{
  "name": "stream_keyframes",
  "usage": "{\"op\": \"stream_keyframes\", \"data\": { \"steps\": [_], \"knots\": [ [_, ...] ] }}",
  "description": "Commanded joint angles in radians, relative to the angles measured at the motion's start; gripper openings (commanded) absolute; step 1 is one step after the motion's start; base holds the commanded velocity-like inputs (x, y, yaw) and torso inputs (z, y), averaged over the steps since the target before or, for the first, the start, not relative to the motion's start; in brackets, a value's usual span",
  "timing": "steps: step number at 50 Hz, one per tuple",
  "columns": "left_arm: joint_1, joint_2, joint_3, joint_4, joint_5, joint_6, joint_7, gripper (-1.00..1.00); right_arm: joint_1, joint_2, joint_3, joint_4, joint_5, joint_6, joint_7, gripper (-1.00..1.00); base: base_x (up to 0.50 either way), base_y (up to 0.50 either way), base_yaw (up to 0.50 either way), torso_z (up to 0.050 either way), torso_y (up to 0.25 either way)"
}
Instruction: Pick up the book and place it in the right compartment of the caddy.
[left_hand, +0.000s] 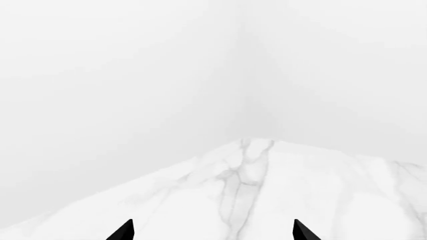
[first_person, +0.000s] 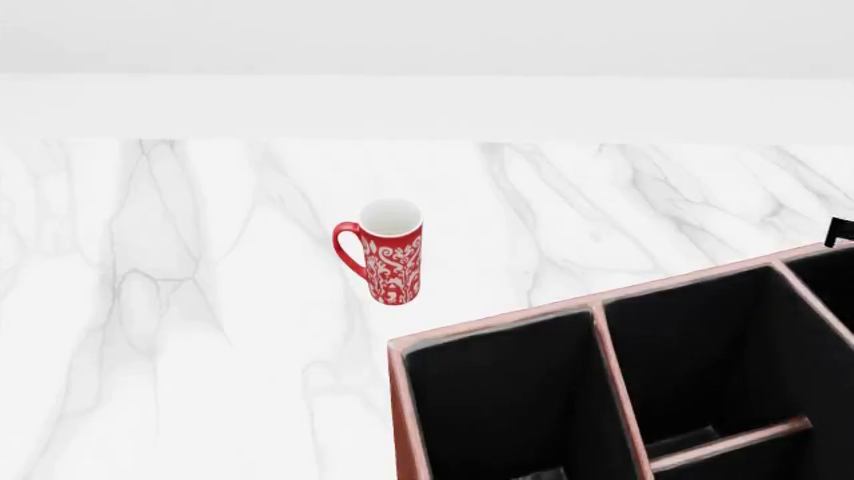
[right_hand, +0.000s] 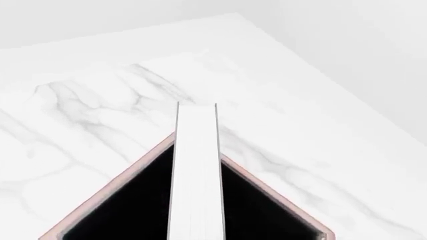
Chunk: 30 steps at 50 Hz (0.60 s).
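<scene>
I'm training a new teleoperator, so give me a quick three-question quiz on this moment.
1. True or false: the mug stands upright on the table.
2. In the right wrist view, the book's white page edges show over: A) the caddy, B) the mug, C) a plate.
3. Fill in: the left gripper is ____, holding nothing.
Key: 1 true; 2 A; 3 open.
</scene>
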Motion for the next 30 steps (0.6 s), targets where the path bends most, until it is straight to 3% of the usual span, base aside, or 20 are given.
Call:
{"op": "stream_keyframes", "data": {
  "steps": [1,15,16,30],
  "knots": [
    [-0.004,-0.002,0.008,0.001,0.003,-0.002,0.001,1.00,-0.026,-0.011,0.001,0.021,-0.061,-0.040,-0.045,-1.00,0.00,0.00,0.00,0.000,0.000],
    [-0.002,-0.005,0.011,0.004,0.003,-0.005,0.001,1.00,-0.035,-0.035,-0.021,0.076,-0.075,-0.053,-0.099,-1.00,0.00,0.00,0.00,0.000,0.001],
    [-0.001,-0.005,0.009,0.005,-0.001,-0.003,0.002,1.00,-0.033,-0.033,-0.021,0.074,-0.076,-0.051,-0.098,1.00,0.00,0.00,0.00,0.000,0.000],
    [-0.003,-0.008,0.011,0.009,-0.002,-0.009,0.000,1.00,-0.023,-0.033,-0.022,0.075,-0.080,-0.051,-0.090,1.00,0.00,0.00,0.00,0.000,0.000]
  ]
}}
